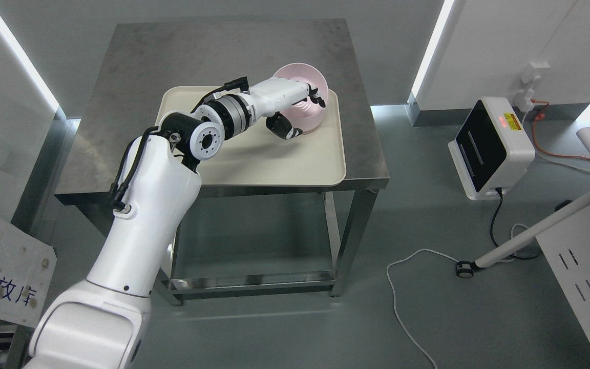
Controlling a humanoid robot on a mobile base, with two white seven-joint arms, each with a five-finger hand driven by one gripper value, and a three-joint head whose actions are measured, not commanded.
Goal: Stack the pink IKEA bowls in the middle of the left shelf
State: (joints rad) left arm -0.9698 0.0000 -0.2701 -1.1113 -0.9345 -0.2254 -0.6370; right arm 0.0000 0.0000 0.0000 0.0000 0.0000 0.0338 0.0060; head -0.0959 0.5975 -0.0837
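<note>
One pink bowl (309,102) sits at the far right corner of a beige tray (274,164) on a steel table (172,61). Left hand (295,110) grasps its near rim: fingers (317,98) hooked inside, thumb (280,125) outside against the wall. Likely risks: a rim pinch this shallow may let the bowl tilt or slip on lifting; dragging could shift the tray toward the table's right edge. No shelf in view.

A robotics lab: steel table (213,61), bare grey floor (428,318), trailing cables (402,287)
</note>
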